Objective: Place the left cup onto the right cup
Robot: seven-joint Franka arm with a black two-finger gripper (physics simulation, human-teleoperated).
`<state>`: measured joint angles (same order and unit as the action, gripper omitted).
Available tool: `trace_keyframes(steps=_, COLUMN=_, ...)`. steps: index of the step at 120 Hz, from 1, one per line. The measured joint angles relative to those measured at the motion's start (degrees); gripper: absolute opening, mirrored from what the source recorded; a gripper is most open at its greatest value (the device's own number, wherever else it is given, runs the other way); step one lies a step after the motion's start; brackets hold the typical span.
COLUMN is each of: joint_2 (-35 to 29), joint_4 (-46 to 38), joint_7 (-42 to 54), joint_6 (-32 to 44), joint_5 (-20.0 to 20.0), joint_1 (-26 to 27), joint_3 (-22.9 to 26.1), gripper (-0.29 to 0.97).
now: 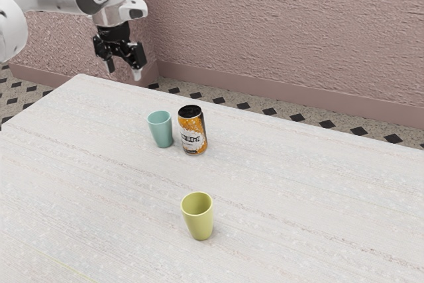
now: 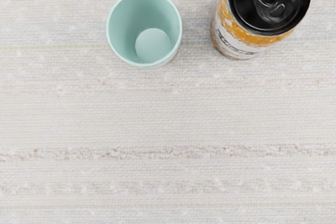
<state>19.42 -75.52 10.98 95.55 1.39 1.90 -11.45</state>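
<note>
Pale worktop (image 1: 318, 183), pink wall (image 1: 278, 24) behind; teal cup (image 1: 159, 128) centre frame, just beside orange can (image 1: 192, 130); yellow-green cup (image 1: 197, 215) lower centre; jaws upper left, parted, empty; teal cup likely light, rigid, smooth: grip across rim.

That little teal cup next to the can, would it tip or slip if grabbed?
The teal cup is empty, so probably light. Its walls look smooth and stiff, so it might slip in a loose grip. It narrows toward its base, so a sideways nudge could tip it against the can close beside it.
</note>
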Motion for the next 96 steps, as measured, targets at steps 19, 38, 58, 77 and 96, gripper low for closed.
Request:
trace_keyframes(steps=19, joint_2=8.59, joint_4=6.33, joint_7=1.09, joint_6=2.13, joint_5=1.18, joint_1=-1.94, joint_3=0.46, gripper=0.68)
trace_keyframes(steps=38, joint_2=17.85, joint_4=15.61, joint_7=2.23, joint_6=3.20, joint_5=1.74, joint_1=-7.10, joint_3=3.96, gripper=0.68)
trace_keyframes(steps=58, joint_2=24.15, joint_4=18.48, joint_7=3.38, joint_6=5.47, joint_5=2.69, joint_1=-10.24, joint_3=6.78, gripper=0.68)
trace_keyframes(steps=77, joint_2=28.09, joint_4=19.64, joint_7=4.35, joint_6=7.94, joint_5=3.38, joint_1=-11.04, joint_3=6.84, gripper=0.68)
trace_keyframes(steps=96, joint_2=31.87, joint_4=22.33, joint_7=5.28, joint_6=10.69, joint_5=3.60, joint_1=-11.66, joint_3=7.21, gripper=0.68)
